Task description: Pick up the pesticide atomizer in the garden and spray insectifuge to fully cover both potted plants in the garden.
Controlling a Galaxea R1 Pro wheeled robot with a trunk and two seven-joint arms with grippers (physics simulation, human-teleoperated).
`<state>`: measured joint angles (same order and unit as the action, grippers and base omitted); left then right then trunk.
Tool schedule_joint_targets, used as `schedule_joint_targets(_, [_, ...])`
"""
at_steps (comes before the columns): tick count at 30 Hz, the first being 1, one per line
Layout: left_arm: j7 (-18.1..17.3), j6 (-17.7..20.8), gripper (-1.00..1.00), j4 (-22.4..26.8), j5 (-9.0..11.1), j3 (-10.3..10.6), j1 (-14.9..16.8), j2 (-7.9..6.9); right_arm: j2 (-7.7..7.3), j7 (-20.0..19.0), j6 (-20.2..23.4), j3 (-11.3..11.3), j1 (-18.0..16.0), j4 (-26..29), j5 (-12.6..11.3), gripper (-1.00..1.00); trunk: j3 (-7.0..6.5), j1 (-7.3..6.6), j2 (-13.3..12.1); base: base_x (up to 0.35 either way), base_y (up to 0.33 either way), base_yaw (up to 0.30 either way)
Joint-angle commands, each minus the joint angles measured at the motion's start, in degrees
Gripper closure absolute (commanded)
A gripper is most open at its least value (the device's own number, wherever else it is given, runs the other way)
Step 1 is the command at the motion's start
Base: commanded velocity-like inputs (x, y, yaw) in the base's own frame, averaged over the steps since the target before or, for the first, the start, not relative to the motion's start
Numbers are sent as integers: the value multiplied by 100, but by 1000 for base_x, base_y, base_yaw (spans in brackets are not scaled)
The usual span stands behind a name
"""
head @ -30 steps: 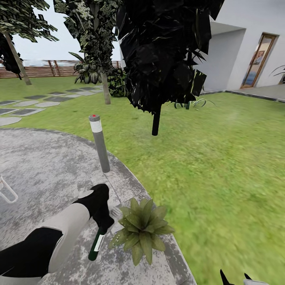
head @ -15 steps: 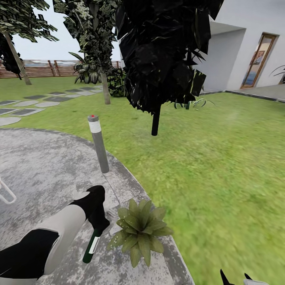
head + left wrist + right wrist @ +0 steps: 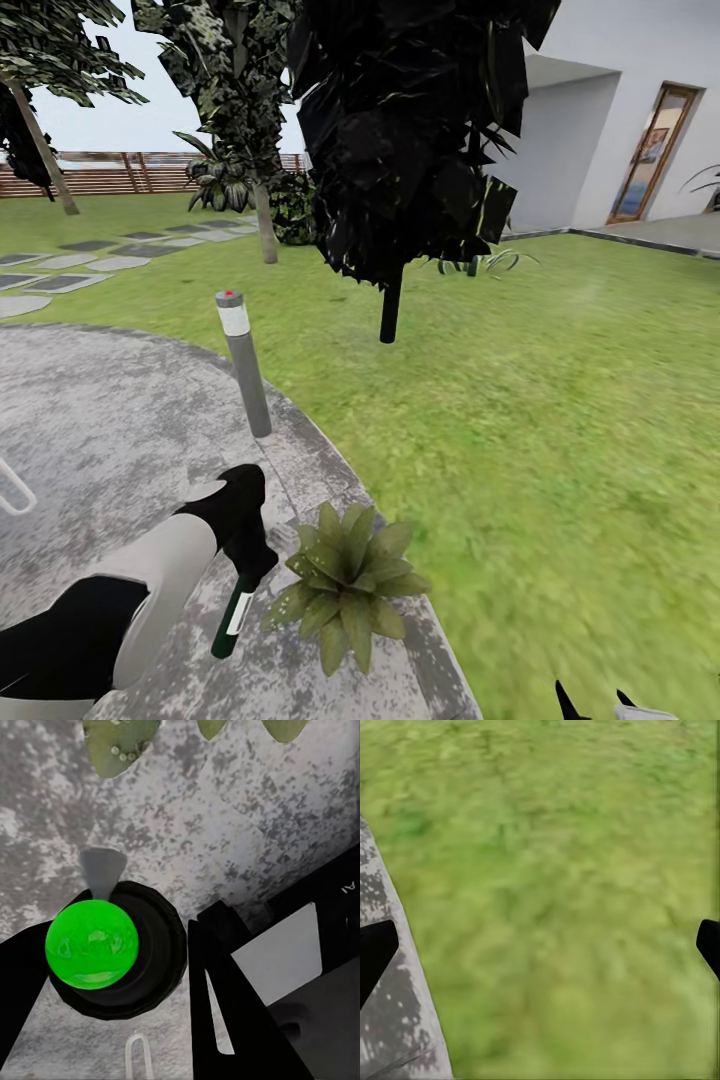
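Left gripper (image 3: 252,560) clamped around the pesticide atomizer (image 3: 232,618), bottle hanging base-down and slanted, just left of the potted plant (image 3: 345,582); held so close presumably to bring the trigger head within spray reach of the leaves. Seen in the left wrist view as black fingers (image 3: 225,975) flanking the round dark bottle (image 3: 120,949), olive leaf tips (image 3: 116,746) just beyond over the mottled patio (image 3: 247,817). Behind the plant, on the paving edge, a grey bollard lamp (image 3: 243,362); farther back a dark-leaved tree (image 3: 400,140). Rooted at the patio rim beside the lawn (image 3: 560,420). Right gripper (image 3: 540,945) spread wide over grass, well right of the plant, idle and holding nothing
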<state>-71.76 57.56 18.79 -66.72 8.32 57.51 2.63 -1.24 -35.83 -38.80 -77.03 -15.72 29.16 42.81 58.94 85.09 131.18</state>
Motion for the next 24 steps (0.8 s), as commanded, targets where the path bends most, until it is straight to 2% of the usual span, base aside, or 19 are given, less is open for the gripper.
schedule_joint_targets(1, [-57,44,100,10,-54,5,3,0,1,-46,-22,-48,-10,2,25,-100,5,-1,2,0,-36,0])
schedule_joint_targets(8, [-57,53,100,20,-53,-6,31,19,1,-46,-22,-48,-10,2,25,-100,5,-1,2,0,-21,0])
schedule_joint_targets(18, [-57,53,100,26,-60,-2,43,25,1,-46,-22,-48,-10,-2,25,-100,5,-1,2,-63,-233,0])
schedule_joint_targets(24, [-57,53,100,28,-56,-6,57,30,2,-48,-22,-48,-10,-7,25,-100,5,-1,2,-4,-32,0])
